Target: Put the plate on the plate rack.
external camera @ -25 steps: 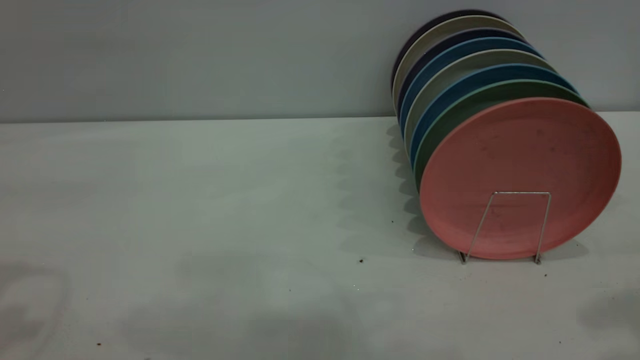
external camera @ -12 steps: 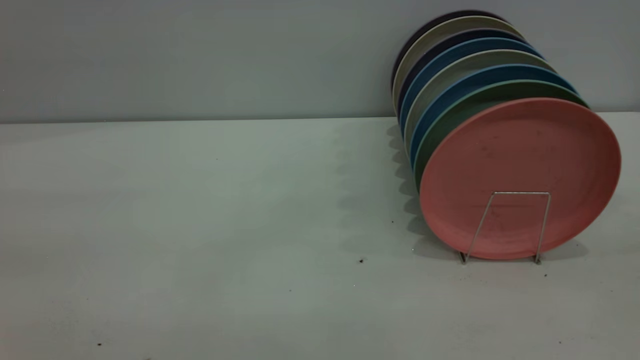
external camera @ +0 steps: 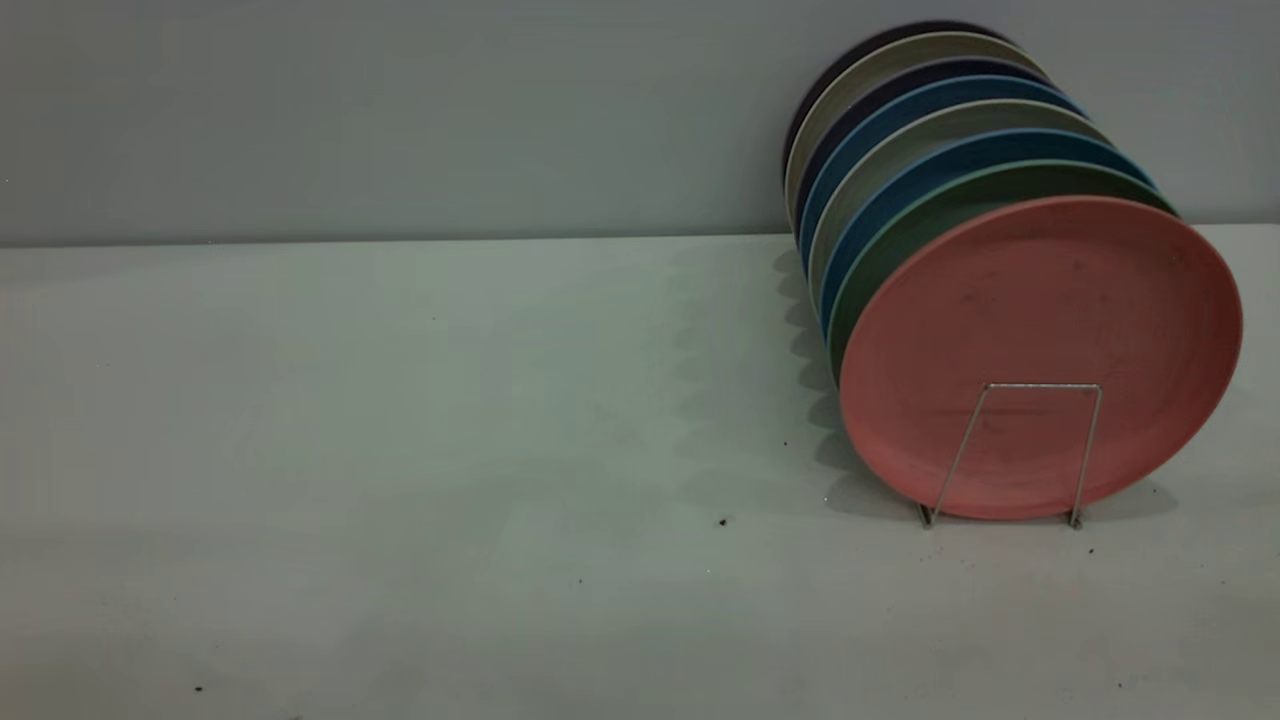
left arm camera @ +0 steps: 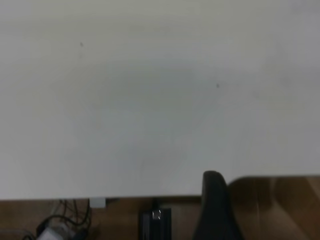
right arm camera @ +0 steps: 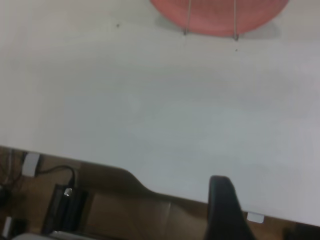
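The salmon-pink plate (external camera: 1040,340) stands on edge in the front slot of the silver wire plate rack (external camera: 1088,450), at the right of the table. A squared wire loop crosses its lower face. In the right wrist view the plate's lower edge (right arm camera: 215,15) and two rack wires (right arm camera: 235,20) show far off. My right gripper (right arm camera: 224,210) is back at the table's near edge, well away from the plate. My left gripper (left arm camera: 214,210) is also at the table's near edge over bare tabletop. Neither gripper appears in the exterior view.
Behind the pink plate stand a teal-green plate (external camera: 920,220), blue plates (external camera: 905,110), grey ones and a dark one, all on edge in a row toward the wall. Cables and a dark box (right arm camera: 62,205) lie beyond the table edge.
The dark shadows along the bottom of the exterior view a second ago have gone. The plates and rack have not moved.
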